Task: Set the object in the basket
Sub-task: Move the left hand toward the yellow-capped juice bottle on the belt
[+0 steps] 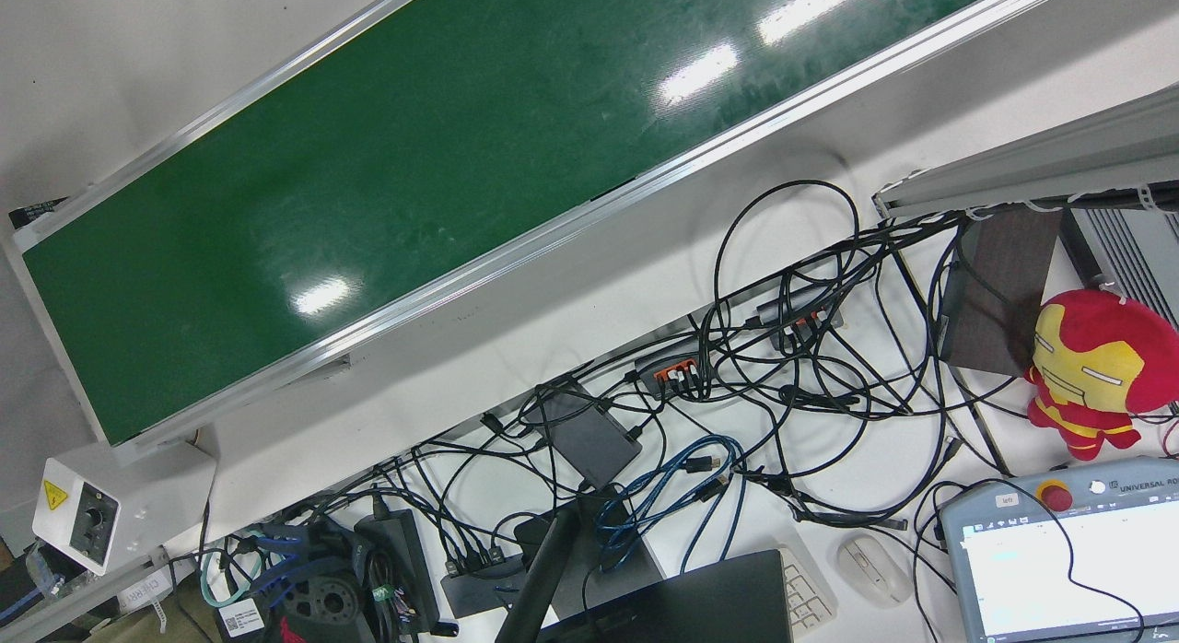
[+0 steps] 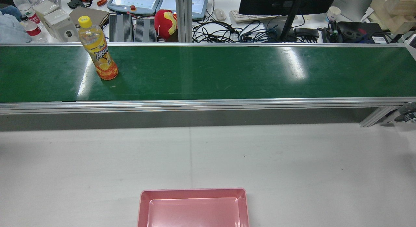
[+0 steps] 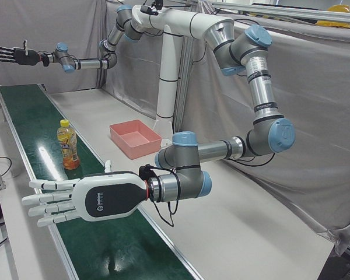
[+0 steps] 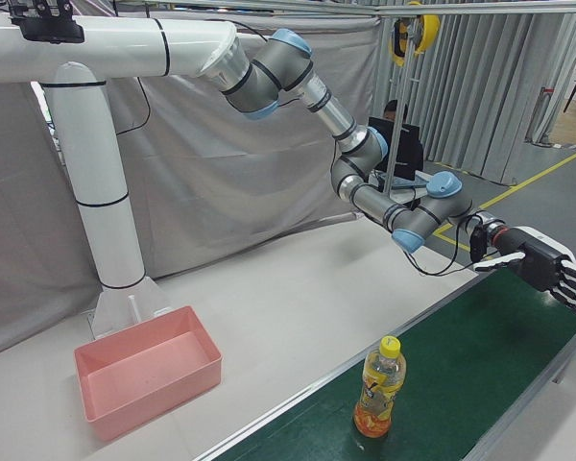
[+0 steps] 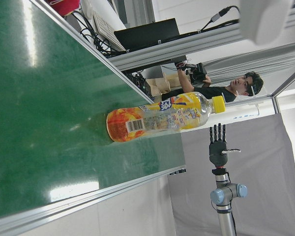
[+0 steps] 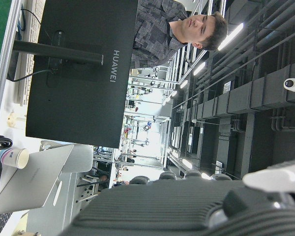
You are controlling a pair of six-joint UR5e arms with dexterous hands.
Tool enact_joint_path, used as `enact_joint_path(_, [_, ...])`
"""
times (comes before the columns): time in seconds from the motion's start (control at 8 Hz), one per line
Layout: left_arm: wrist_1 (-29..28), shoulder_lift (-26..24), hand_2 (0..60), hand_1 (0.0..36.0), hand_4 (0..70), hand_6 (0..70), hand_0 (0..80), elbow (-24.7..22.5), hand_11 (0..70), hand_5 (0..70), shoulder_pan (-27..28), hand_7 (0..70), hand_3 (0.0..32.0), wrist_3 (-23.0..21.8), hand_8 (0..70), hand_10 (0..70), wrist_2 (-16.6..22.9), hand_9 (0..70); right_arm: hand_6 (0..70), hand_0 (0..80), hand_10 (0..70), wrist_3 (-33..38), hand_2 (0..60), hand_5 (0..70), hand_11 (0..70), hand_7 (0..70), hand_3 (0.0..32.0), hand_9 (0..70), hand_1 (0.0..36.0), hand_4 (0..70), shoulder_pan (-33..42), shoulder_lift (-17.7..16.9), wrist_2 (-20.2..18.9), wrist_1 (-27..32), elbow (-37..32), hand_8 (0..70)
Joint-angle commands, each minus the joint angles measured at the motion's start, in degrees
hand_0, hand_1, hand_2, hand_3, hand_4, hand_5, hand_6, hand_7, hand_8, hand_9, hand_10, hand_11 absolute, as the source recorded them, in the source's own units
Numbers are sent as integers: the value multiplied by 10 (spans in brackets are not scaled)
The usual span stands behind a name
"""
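Rear view — bottle [image 2: 98, 47] upright mid-belt [image 2: 227, 71], basket [image 2: 193, 207] apart.

Grey curtains [image 3: 315, 105] draped behind a white table [image 2: 292, 162]; cluttered desk with tangled black cables [image 1: 792, 348] at twelve o'clock beyond; ceiling lights glaring.

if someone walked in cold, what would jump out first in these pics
Probably the orange drink bottle standing upright, alone on the long green conveyor belt. Next, the pink basket sitting empty on the white table, and the two open hands, left hand and right hand, held over opposite ends of the belt.
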Motion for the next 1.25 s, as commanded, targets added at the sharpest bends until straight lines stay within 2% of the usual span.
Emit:
enact_joint_path(0.0, [-4, 74, 0, 73, 0, 0, 800, -94, 87, 157, 2, 0, 70, 0, 47, 42, 11, 58, 0, 0, 0, 0, 0, 0, 0, 0, 0, 0, 0, 0, 0, 0, -1, 0, 1, 0])
enact_joint_path(0.12, [0, 78, 0, 82, 0, 0, 800, -107, 103, 165, 22, 0, 54, 0, 54, 52, 11, 68, 0, 0, 0, 0, 0, 0, 0, 0, 0, 0, 0, 0, 0, 0, 0, 0, 0, 0])
enact_joint_path(0.38, [11, 77, 0, 92, 0, 0, 800, -115, 105, 176, 65, 0, 60, -1, 59, 52, 3, 73, 0, 0, 0, 0, 0, 0, 0, 0, 0, 0, 0, 0, 0, 0, 0, 0, 0, 0])
enact_joint_path(0.62, [44, 77, 0, 158, 34, 0, 800, -151, 136, 194, 110, 0, 52, -5, 70, 71, -71, 87, 0, 0, 0, 0, 0, 0, 0, 0, 0, 0, 0, 0, 0, 0, 0, 0, 0, 0])
enact_joint_path(0.88, [56, 76, 0, 101, 39, 0, 800, -162, 108, 189, 168, 0, 52, -6, 59, 53, -125, 74, 0, 0, 0, 0, 0, 0, 0, 0, 0, 0, 0, 0, 0, 0, 0, 0, 1, 0])
enact_joint_path(1.12, [78, 70, 0, 107, 48, 0, 800, -180, 86, 184, 204, 0, 60, -4, 59, 37, -151, 73, 0, 0, 0, 0, 0, 0, 0, 0, 0, 0, 0, 0, 0, 0, -1, 0, 2, 0])
